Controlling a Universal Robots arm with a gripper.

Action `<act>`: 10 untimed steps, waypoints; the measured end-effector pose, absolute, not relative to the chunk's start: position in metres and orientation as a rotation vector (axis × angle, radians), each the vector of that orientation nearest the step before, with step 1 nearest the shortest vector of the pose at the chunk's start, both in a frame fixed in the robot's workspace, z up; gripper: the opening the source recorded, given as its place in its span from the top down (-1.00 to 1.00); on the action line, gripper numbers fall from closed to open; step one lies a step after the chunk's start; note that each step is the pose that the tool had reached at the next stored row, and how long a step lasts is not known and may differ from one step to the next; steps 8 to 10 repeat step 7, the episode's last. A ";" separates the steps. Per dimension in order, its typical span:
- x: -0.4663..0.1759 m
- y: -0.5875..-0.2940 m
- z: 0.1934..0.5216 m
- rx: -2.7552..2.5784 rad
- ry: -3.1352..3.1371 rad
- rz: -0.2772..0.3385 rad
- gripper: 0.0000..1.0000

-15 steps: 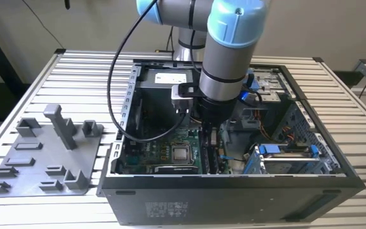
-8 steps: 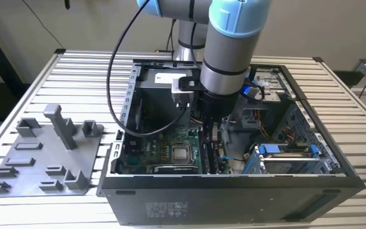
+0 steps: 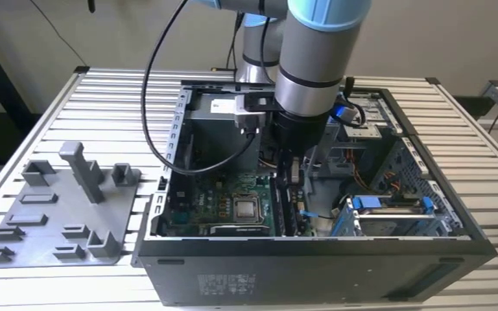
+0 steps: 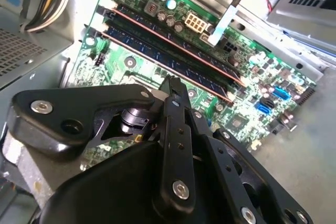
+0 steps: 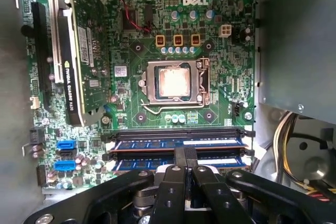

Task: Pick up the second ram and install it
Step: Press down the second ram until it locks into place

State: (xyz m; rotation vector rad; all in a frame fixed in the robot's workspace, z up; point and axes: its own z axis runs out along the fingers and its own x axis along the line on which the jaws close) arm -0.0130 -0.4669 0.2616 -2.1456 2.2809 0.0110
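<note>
A slatted metal table carries the open computer case and, beside it, a grey holder tray.

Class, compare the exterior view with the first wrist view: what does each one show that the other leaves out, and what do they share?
Exterior view: the slatted table, the grey holder tray at the exterior view's left, the arm reaching down into the open computer case.

First wrist view: the upright graphics card, blue connectors, and the shut gripper with its tips at the second ram, which sits in its slot beside another stick.

Both: the green motherboard and the square silver processor.
</note>
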 end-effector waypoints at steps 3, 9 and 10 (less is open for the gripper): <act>-0.013 -0.467 0.262 -2.145 2.281 0.011 0.79; -0.013 -0.467 0.263 -2.146 2.281 0.011 0.79; -0.013 -0.467 0.263 -2.146 2.281 0.011 0.79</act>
